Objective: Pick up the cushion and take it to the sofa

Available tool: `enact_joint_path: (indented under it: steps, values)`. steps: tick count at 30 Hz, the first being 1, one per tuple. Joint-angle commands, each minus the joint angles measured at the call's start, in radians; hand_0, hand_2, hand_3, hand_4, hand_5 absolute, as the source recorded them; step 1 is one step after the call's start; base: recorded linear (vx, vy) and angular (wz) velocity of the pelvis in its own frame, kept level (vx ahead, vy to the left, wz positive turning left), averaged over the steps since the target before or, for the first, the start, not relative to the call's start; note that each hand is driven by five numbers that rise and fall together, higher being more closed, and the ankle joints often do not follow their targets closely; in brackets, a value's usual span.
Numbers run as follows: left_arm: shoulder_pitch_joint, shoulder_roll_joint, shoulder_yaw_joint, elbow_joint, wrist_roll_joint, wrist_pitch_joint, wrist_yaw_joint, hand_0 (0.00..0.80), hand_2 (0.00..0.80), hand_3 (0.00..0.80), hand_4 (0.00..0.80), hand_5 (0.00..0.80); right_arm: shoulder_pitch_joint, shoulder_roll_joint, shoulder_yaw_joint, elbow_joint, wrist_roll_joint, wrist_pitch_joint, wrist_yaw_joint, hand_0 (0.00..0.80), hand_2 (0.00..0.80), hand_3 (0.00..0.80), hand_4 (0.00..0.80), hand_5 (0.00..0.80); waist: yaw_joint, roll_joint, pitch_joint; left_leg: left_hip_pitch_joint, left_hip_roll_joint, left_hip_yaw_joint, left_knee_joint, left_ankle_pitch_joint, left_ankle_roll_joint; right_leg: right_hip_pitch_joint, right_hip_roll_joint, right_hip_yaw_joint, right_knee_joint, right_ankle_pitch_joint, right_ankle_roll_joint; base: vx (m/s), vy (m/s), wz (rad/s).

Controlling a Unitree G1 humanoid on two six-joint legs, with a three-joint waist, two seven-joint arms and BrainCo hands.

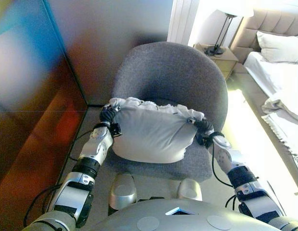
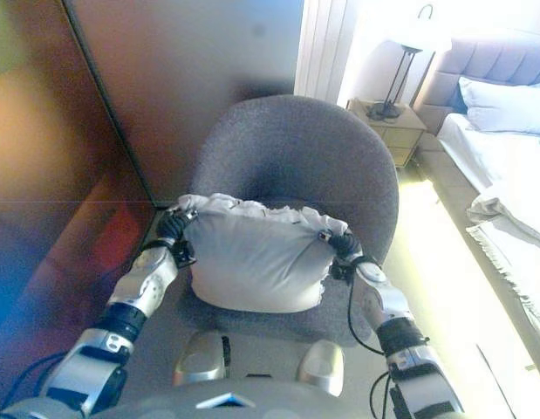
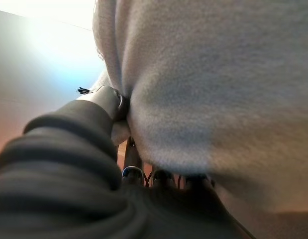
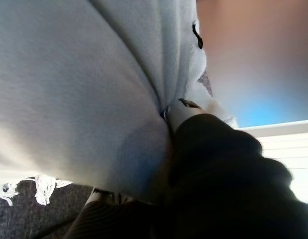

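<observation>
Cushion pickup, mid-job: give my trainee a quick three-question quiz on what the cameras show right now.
1. True or false: only one hand holds the cushion.
2. Multiple choice: the cushion is right in front of
A. a grey armchair
B. a wooden stool
C. a glass table
3. Short answer: what stands on the nightstand beside the bed?

Key
1. False. The left hand grips its upper left corner and the right hand its upper right corner; the fabric bunches at both grips.
2. A. The cushion hangs between the hands, over the seat.
3. A lamp with a dark stem and base.
</observation>
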State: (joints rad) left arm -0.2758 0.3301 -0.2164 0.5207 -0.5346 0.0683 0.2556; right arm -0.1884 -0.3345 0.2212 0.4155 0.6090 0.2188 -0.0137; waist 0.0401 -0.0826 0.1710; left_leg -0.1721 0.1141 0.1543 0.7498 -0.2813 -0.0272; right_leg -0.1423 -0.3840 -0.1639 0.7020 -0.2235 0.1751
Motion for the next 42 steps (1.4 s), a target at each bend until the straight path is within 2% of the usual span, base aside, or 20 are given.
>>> enact_joint_path:
  steps: [1, 8, 13, 22, 28, 36, 42]
  values:
    - [-0.052, 0.014, -0.053, -0.019, -0.032, -0.046, -0.005, 0.8, 0.8, 0.8, 0.8, 0.8, -0.149, -0.019, -0.038, 0.005, -0.003, -0.05, 0.012, 0.8, 0.8, 0.8, 0.8, 0.8, -0.017, 0.004, -0.001, 0.01, 0.012, -0.013, -0.021, -0.019, -0.011, -0.025, -0.003, 0.009, -0.09, 0.146, 0.011, -0.018, -0.002, -0.15]
    - [-0.078, 0.029, -0.053, -0.015, -0.074, -0.061, -0.084, 0.8, 0.8, 0.8, 0.8, 0.8, -0.165, -0.052, -0.059, 0.015, -0.014, -0.069, -0.007, 0.8, 0.8, 0.8, 0.8, 0.8, 0.001, 0.003, 0.032, -0.012, 0.001, -0.024, -0.031, -0.01, -0.015, -0.033, 0.003, -0.015, -0.099, 0.152, 0.013, 0.006, -0.013, -0.01]
    - [-0.067, 0.019, -0.049, -0.019, -0.073, -0.06, -0.132, 0.8, 0.8, 0.8, 0.8, 0.8, -0.156, -0.077, -0.096, 0.032, -0.018, -0.074, -0.005, 0.8, 0.8, 0.8, 0.8, 0.8, 0.011, -0.005, 0.051, -0.008, 0.007, -0.035, -0.022, -0.011, -0.014, -0.018, 0.015, -0.034, -0.095, 0.153, 0.011, 0.068, -0.059, 0.04]
    - [-0.047, 0.017, -0.031, -0.098, -0.033, -0.019, -0.147, 0.8, 0.8, 0.8, 0.8, 0.8, -0.144, -0.107, -0.16, 0.02, 0.033, -0.078, 0.054, 0.8, 0.8, 0.8, 0.8, 0.8, 0.026, -0.017, 0.086, -0.014, 0.017, -0.046, -0.011, -0.009, -0.009, -0.021, 0.035, -0.048, -0.078, 0.156, 0.007, 0.025, -0.06, 0.03]
    - [-0.021, 0.005, -0.004, -0.121, -0.078, 0.032, -0.108, 0.8, 0.8, 0.8, 0.8, 0.8, -0.136, -0.094, -0.177, -0.014, 0.02, -0.051, 0.046, 0.8, 0.8, 0.8, 0.8, 0.8, 0.024, -0.007, 0.103, 0.0, 0.005, -0.047, -0.042, 0.014, -0.011, -0.022, 0.039, -0.047, -0.082, 0.164, 0.007, 0.032, 0.01, 0.01]
    - [-0.001, 0.007, 0.005, -0.156, -0.023, 0.002, -0.183, 0.8, 0.8, 0.8, 0.8, 0.8, -0.105, -0.09, -0.221, -0.089, -0.02, -0.065, 0.035, 0.8, 0.8, 0.8, 0.8, 0.8, 0.022, -0.002, 0.122, 0.016, -0.001, -0.043, -0.088, 0.043, -0.014, -0.022, 0.042, -0.051, -0.098, 0.178, 0.008, 0.031, 0.004, 0.0]
    - [0.047, 0.007, 0.035, -0.273, -0.049, 0.005, -0.226, 0.8, 0.8, 0.8, 0.8, 0.8, -0.04, -0.098, -0.292, -0.222, -0.032, -0.065, 0.072, 0.8, 0.8, 0.8, 0.8, 0.8, 0.013, 0.002, 0.137, 0.04, -0.009, -0.046, -0.162, 0.084, -0.015, -0.012, 0.057, -0.053, -0.147, 0.201, 0.007, 0.025, -0.01, -0.02]
